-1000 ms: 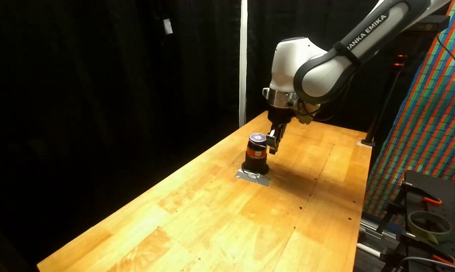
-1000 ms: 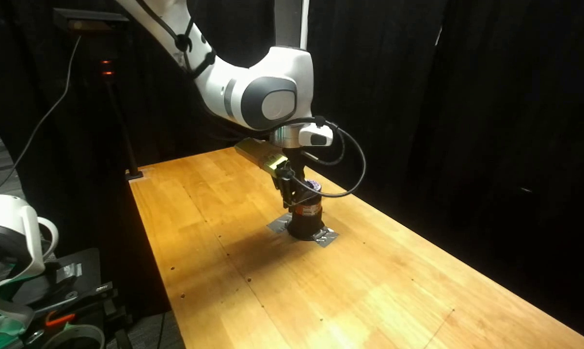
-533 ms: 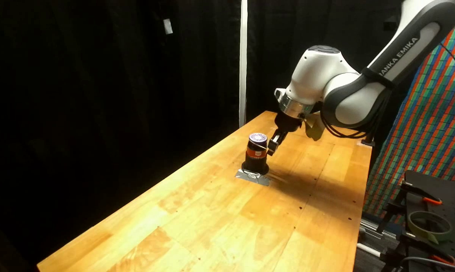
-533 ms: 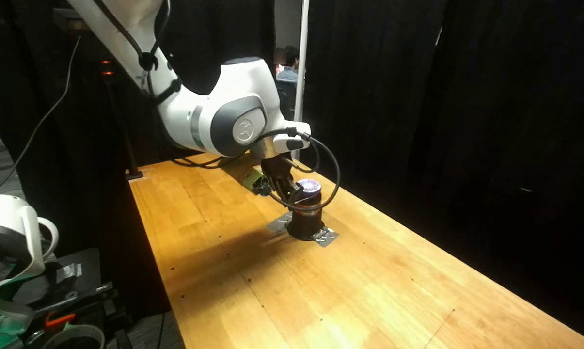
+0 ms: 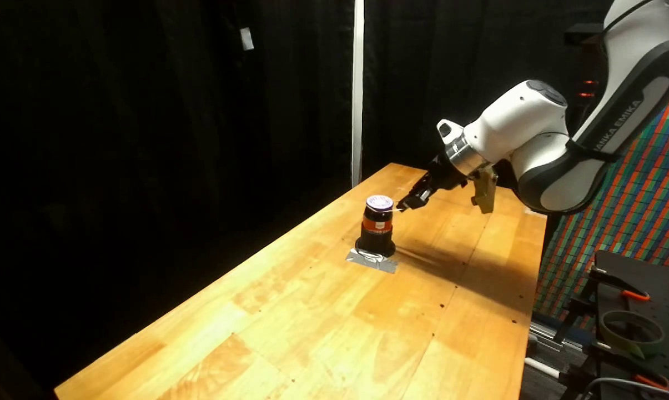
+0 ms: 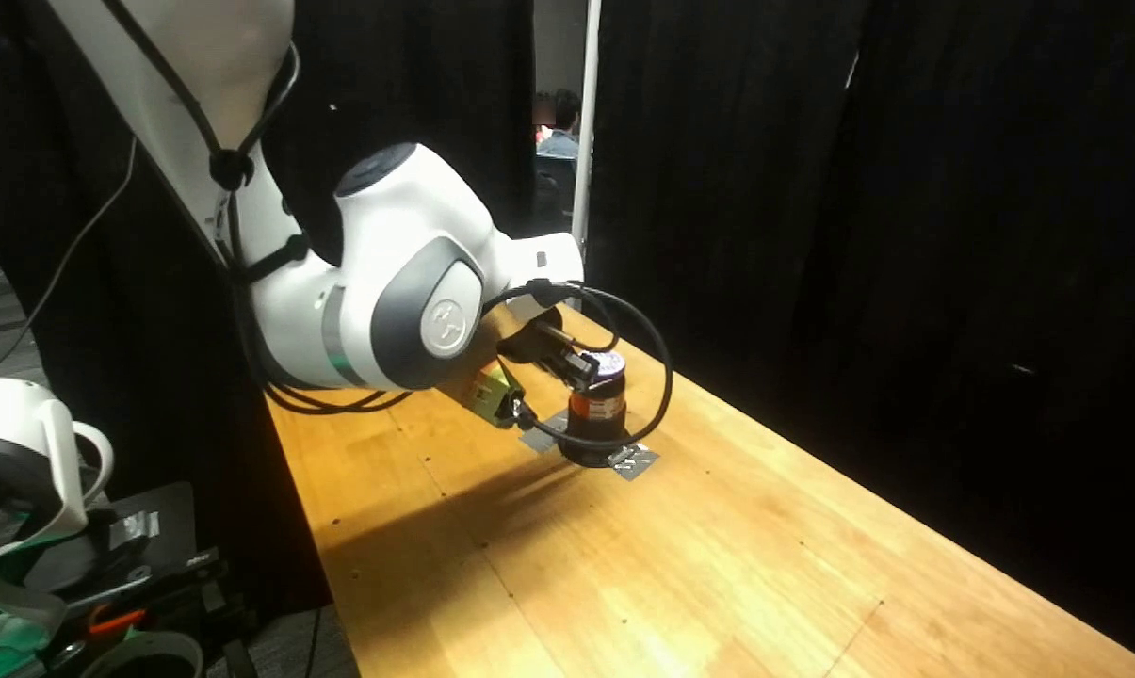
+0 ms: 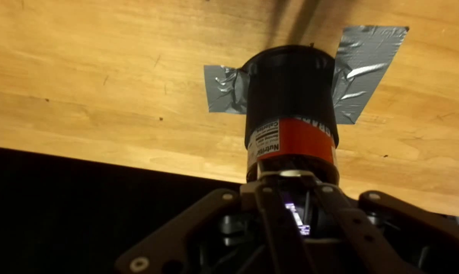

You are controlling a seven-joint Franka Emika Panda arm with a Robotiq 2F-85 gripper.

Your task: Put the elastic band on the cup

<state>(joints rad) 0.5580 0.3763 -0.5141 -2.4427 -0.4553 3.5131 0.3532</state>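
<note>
Curtain (image 5: 201, 166): black cloth across the left of the frame in an exterior view.
Cup (image 5: 377, 225): upright on the counter (image 5: 334, 333), near the centre of the frame; dark, with an orange label and a pale top.
Elastic band (image 5: 394, 210): thin and pale, looped around the cup's upper part and drawn out toward the right of the frame.
Claw (image 5: 402, 208): tips slightly apart, holding the drawn-out end of the band — tilted, just beside the cup but apart from it.
Banding: apparently the stretching step; the loop sits around the cup, its last end not yet let go.
Letting go: probably calls for easing the held end in toward the cup, below its top, then parting the tips further — released too high, the band could slip off.
Silver tape (image 7: 368, 72): stuck to the counter on either side of the cup's foot, in the wrist view.
Arm (image 5: 512, 122): white, reaching in from the upper right of the frame.
</note>
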